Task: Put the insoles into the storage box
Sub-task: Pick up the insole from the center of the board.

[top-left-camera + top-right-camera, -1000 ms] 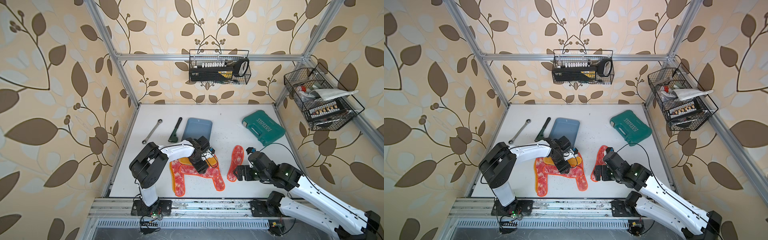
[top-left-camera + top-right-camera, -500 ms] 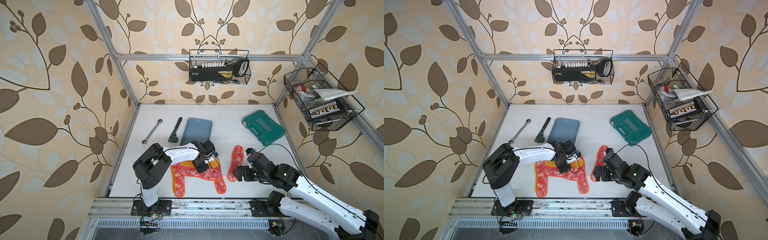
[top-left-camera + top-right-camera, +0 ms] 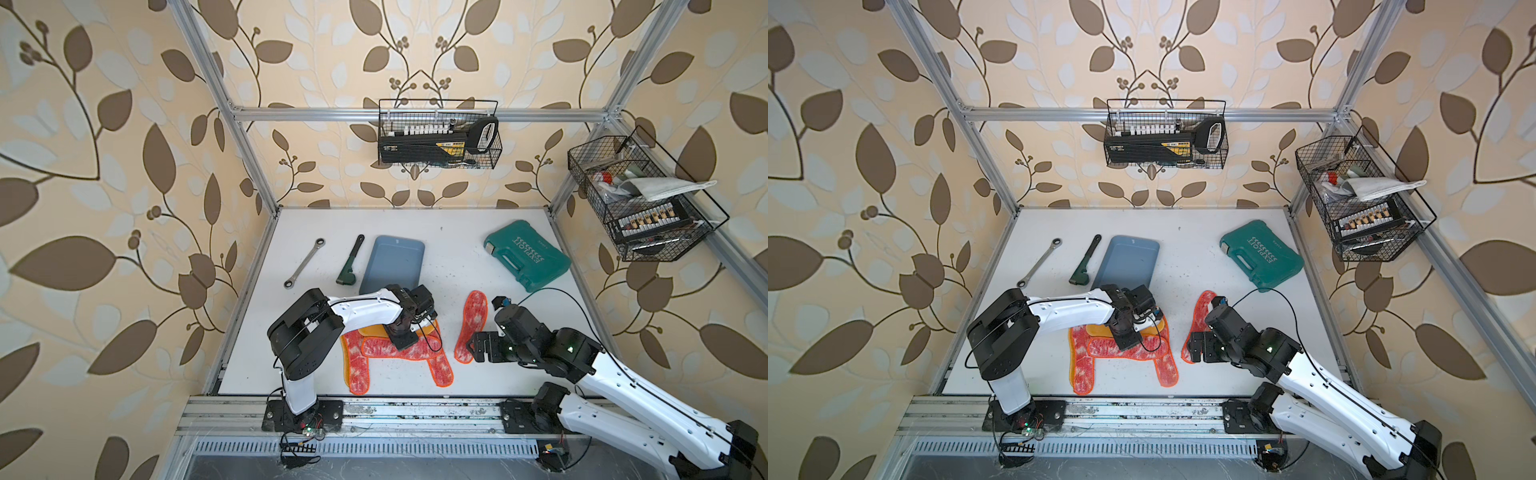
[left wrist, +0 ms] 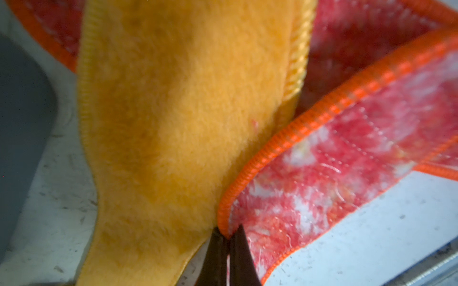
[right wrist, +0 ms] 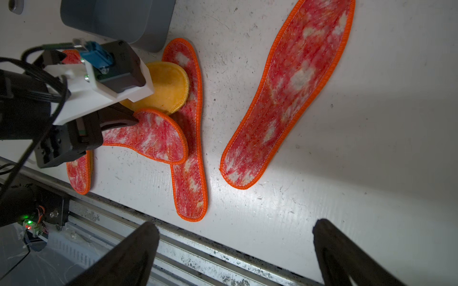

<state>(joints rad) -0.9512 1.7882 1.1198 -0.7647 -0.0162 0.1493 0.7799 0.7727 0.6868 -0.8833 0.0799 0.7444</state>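
The insoles [image 5: 287, 94] are fuzzy cloth with stitched edging, the storage box [image 3: 392, 266] smooth matt plastic.

There are 6 insoles [image 3: 471, 324], 1 storage box [image 3: 392, 266], 1 teal case [image 3: 525, 259], 2 wrenches [image 3: 303, 264] and 2 wire baskets [image 3: 438, 137].

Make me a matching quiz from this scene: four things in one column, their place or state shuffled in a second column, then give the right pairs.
Column one
1. blue-grey plastic storage tray
2. teal-green hard tool case
3. left gripper
4. right gripper

Column two
A. jaws wide open
B. far right corner of the white table
C. nothing visible inside
D. jaws shut on the orange edge of a red-white fabric insole

Pairs: 1-C, 2-B, 3-D, 4-A
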